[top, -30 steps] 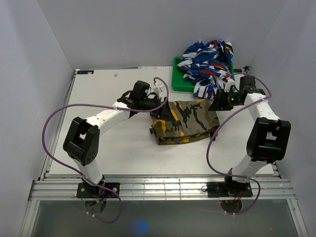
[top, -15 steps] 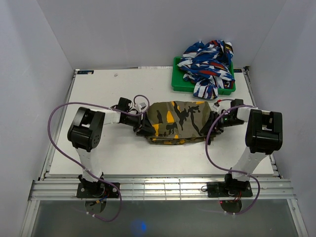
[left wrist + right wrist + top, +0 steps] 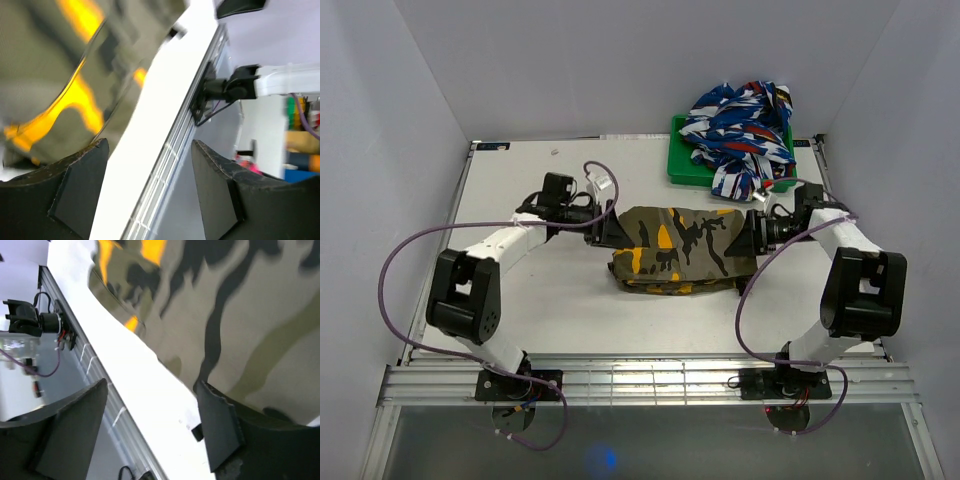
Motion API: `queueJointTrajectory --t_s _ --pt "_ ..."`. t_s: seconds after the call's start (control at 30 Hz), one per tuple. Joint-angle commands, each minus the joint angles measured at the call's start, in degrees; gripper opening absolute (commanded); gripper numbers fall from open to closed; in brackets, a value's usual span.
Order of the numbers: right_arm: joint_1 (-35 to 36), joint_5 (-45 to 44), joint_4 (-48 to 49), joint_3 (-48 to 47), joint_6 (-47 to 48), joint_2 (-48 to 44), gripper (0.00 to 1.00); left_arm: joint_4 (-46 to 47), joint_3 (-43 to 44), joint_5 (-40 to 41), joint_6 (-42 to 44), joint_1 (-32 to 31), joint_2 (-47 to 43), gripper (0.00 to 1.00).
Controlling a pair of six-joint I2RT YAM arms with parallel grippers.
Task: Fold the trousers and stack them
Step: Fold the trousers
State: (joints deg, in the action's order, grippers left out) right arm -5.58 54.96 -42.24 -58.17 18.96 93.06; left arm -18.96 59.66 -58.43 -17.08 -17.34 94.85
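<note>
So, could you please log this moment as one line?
trousers: folded bundle, lying flat | left fingers: open, beside its left end | right fingers: open, beside its right end

Right wrist cam: the right gripper point(image 3: 150, 405) has its jaws spread, with only bare white table point(image 3: 145, 385) in the gap. The trousers point(image 3: 240, 315) fill the upper right (olive, black streaks, orange-yellow patches; blurred). The cloth's edge runs just at one dark finger point(image 3: 220, 430); contact cannot be told. Beyond the table's railed edge point(image 3: 95, 365) are a black arm base point(image 3: 30, 320) and a purple cable point(image 3: 35, 371).
</note>
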Motion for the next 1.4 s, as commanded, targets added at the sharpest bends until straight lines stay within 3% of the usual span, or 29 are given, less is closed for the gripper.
queueJointTrajectory --t_s 0.0,0.03,0.1,0.33,0.5,0.63,0.83,0.9,1.0,1.2,1.37 --pt "0.05 6.21 2.65 -6.33 -0.75 -4.28 0.78 3.83 6.68 -2.74 0.4 0.38 -5.38 0.77" --pt "0.05 6.04 5.3 -6.69 -3.03 -4.11 0.88 7.93 6.96 -2.56 -1.62 0.38 -4.51 0.77" --pt "0.05 5.6 11.35 -7.74 -7.96 -1.93 0.94 12.78 7.05 -2.04 -8.03 0.29 -2.84 0.77" --pt "0.05 4.11 20.68 -8.1 -12.19 9.68 0.95 28.25 11.52 1.66 -19.48 0.29 12.97 0.77" --pt "0.05 -1.16 24.57 -5.46 -11.32 16.88 0.92 27.04 15.76 3.24 -20.52 2.31 27.81 0.76" --pt "0.05 -2.23 25.36 -3.79 -10.7 19.44 0.91 24.6 13.47 4.46 -18.88 4.33 31.18 0.73" --pt "0.57 1.46 24.14 -3.44 -12.19 14.97 0.9 16.88 15.13 5.09 -10.09 6.44 25.84 0.74" --pt "0.84 4.44 23.0 -3.44 -14.21 10.07 0.9 14.23 16.1 4.04 -4.12 6.45 20.13 0.75" --pt "0.93 5.33 19.41 -2.65 -14.13 2.69 0.89 10.01 15.67 2.11 -1.82 6.45 11.61 0.76" --pt "0.93 3.76 14.38 3.23 -11.23 -6.73 0.86 13.06 1.45 -0.53 -11.62 3.03 -1.58 0.76" --pt "0.93 2.35 16.21 9.56 -9.64 -4.03 0.83 23.52 -7.78 -2.3 -21.32 -1.81 -0.81 0.76"
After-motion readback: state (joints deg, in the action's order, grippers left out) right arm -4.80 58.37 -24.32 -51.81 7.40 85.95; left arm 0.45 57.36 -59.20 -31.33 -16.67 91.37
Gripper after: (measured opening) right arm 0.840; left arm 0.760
